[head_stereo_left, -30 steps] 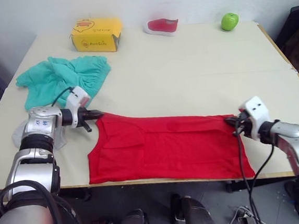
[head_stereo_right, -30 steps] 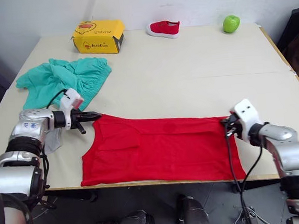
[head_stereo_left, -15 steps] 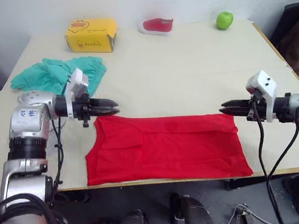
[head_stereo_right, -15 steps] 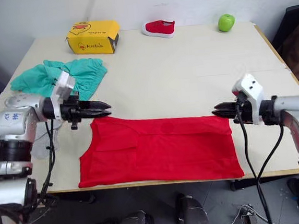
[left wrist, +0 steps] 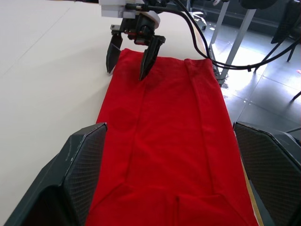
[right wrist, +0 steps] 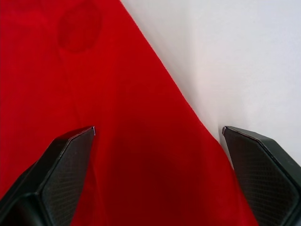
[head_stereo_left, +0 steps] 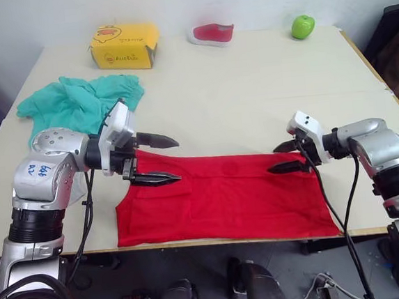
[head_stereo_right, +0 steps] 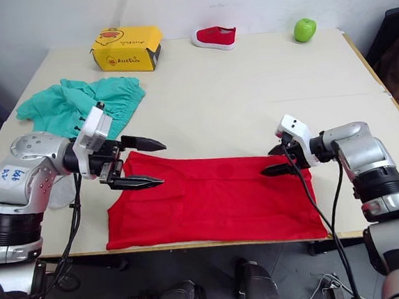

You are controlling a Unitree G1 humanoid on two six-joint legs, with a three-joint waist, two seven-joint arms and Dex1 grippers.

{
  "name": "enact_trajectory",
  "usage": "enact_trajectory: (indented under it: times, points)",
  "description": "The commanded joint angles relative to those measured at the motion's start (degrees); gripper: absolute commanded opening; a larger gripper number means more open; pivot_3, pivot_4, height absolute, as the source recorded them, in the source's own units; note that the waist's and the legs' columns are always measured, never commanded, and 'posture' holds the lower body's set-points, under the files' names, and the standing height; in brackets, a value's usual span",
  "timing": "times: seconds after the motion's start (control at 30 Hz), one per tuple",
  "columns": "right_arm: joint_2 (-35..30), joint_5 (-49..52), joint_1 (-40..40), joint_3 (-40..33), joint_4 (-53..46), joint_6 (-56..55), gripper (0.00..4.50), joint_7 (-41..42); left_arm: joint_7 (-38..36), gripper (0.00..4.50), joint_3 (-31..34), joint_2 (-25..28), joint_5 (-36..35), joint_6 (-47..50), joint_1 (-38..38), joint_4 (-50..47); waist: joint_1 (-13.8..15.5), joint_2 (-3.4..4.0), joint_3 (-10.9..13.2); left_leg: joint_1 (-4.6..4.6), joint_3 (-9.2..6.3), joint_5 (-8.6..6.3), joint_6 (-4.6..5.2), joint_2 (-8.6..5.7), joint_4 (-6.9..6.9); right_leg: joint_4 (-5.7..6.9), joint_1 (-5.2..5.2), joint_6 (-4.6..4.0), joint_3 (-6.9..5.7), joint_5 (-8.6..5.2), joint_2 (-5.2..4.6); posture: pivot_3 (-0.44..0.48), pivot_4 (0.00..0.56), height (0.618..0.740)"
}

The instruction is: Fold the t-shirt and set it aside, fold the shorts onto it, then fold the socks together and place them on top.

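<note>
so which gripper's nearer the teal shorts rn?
Left. The left gripper hangs open over the t-shirt's far-left corner, just beside the shorts. The right gripper is open at the shirt's opposite end.

Both claws let go of t-shirt (head_stereo_left: pixel 217 197) corners, now spread wide. Left claw (head_stereo_left: pixel 160 160) swung inward over the collar end; right claw (head_stereo_left: pixel 284 157) hovers above its far hem corner (cloth lies flat).
</note>
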Motion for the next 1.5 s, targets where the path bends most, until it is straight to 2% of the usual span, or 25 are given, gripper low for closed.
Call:
enact_trajectory:
  times: [0.03, 0.1, 0.2, 0.43, 0.57, 0.8, 0.93, 1.07, 1.2, 1.23, 1.27, 1.33, 1.5]
  points:
    - [0.33, -0.81, -2.56, -0.53, 2.78, 2.07, 4.46, 0.93, 1.20, 4.50, 1.92, 0.91, -2.04, -0.05, 0.68, -3.14, 0.00, 0.00, 0.00, 0.00, -0.01, 0.00, 0.00, 0.00, 0.00, 0.00, 0.00, 0.00, 0.00, 0.00, 0.00, 0.000, 0.150, 0.740]
    - [0.87, -1.11, -3.10, -0.61, 4.17, 2.49, 4.46, 1.07, 1.57, 4.50, 1.85, 1.13, -2.33, -0.11, 1.21, -3.64, 0.02, 0.00, 0.00, 0.00, -0.01, 0.00, 0.00, 0.00, 0.00, -0.01, 0.01, 0.00, 0.00, 0.00, -0.01, 0.000, 0.150, 0.740]
    - [0.64, -3.13, -2.71, 0.50, 4.96, -0.51, 3.82, 1.28, 2.17, 4.50, 1.61, 1.27, -2.15, -0.81, 1.59, -3.82, -0.02, 0.00, 0.00, 0.01, -0.02, 0.00, 0.00, 0.00, 0.00, -0.01, 0.01, 0.00, 0.00, 0.00, 0.00, 0.000, 0.150, 0.740]
    - [0.22, -6.60, -1.47, 1.82, 3.93, -6.88, 1.34, 2.91, 3.24, 4.50, 1.09, 1.10, -1.34, -2.78, 1.68, -2.94, -0.02, 0.00, 0.00, 0.01, -0.02, -0.01, -0.02, 0.00, 0.00, -0.02, 0.02, 0.00, -0.01, 0.00, 0.00, 0.000, 0.150, 0.740]
    - [1.20, -8.43, -5.17, 2.53, 7.50, -9.89, 0.01, 4.53, 3.82, 4.50, 0.85, 0.81, -1.11, -3.88, 1.55, -2.54, -0.03, 0.00, 0.00, 0.01, -0.02, -0.01, -0.03, 0.00, 0.00, -0.02, 0.02, 0.00, -0.01, 0.00, 0.01, 0.000, 0.150, 0.740]
    - [8.35, -17.41, -19.94, 5.88, 29.06, -27.28, 0.01, -0.67, 4.82, 4.50, 0.07, 0.09, -0.13, -6.13, 0.74, -0.02, -0.79, 0.05, 0.03, 0.03, 0.00, 0.03, -0.10, 0.01, -0.04, 0.03, -0.02, -0.05, 0.01, -0.03, 0.02, 0.000, 0.150, 0.740]
    - [13.30, -21.32, -26.70, 5.70, 40.01, -31.93, 0.01, -8.81, 6.38, 4.50, 0.38, -0.96, 0.20, -6.87, 0.04, 1.76, -1.38, 0.05, 0.03, 0.01, -0.02, 0.03, -0.10, 0.01, -0.06, 0.03, -0.02, -0.05, 0.00, -0.03, 0.01, 0.000, 0.150, 0.740]
    - [14.85, -25.93, -28.51, 6.92, 44.77, -36.32, 0.01, -15.35, 7.40, 4.50, 0.56, -1.18, 0.98, -8.13, -0.39, 3.53, -1.36, 0.05, 0.03, -0.03, -0.11, 0.03, -0.10, 0.01, -0.06, 0.02, -0.02, -0.06, -0.04, -0.03, -0.01, 0.000, 0.150, 0.740]
    - [15.48, -26.79, -29.18, 5.06, 46.69, -35.65, 0.01, -20.00, 7.79, 4.50, 0.60, -1.12, 0.83, -8.35, -0.47, 4.02, -1.53, 0.06, 0.03, -0.04, -0.12, 0.03, -0.10, 0.00, -0.06, 0.01, -0.02, -0.05, -0.03, -0.03, -0.02, 0.000, 0.150, 0.740]
    - [15.30, -26.25, -29.26, 4.23, 46.76, -35.10, 0.47, -19.76, 7.68, 4.50, 0.39, -0.99, 1.21, -8.88, -0.44, 4.63, -1.58, 0.07, 0.04, -0.04, -0.12, 0.03, -0.10, 0.00, -0.06, 0.01, -0.02, -0.05, -0.03, -0.03, -0.02, 0.000, 0.150, 0.740]
    - [14.97, -25.83, -29.28, 3.61, 46.71, -34.78, 0.63, -19.17, 7.58, 4.50, 0.22, -0.90, 1.56, -9.37, -0.44, 5.28, -1.59, 0.07, 0.04, -0.03, -0.12, 0.04, -0.10, 0.00, -0.06, 0.02, -0.02, -0.05, -0.03, -0.03, -0.02, 0.000, 0.150, 0.740]
    - [14.00, -25.54, -29.11, 2.67, 46.20, -35.27, 1.38, -17.88, 7.29, 4.50, -0.13, -0.79, 2.32, -10.17, -0.94, 7.39, -1.59, 0.09, 0.05, -0.02, -0.11, 0.04, -0.11, 0.01, -0.07, 0.02, -0.02, -0.06, -0.03, -0.03, -0.01, 0.000, 0.150, 0.740]
    - [9.68, -21.55, -27.71, -2.74, 40.67, -32.76, 3.12, -14.65, 5.74, 4.50, -1.80, -1.18, 6.17, -14.06, -5.78, 18.64, -1.42, 0.11, 0.06, -0.06, -0.11, 0.04, -0.09, 0.00, -0.06, 0.01, -0.02, -0.05, -0.05, -0.03, -0.02, 0.000, 0.150, 0.740]
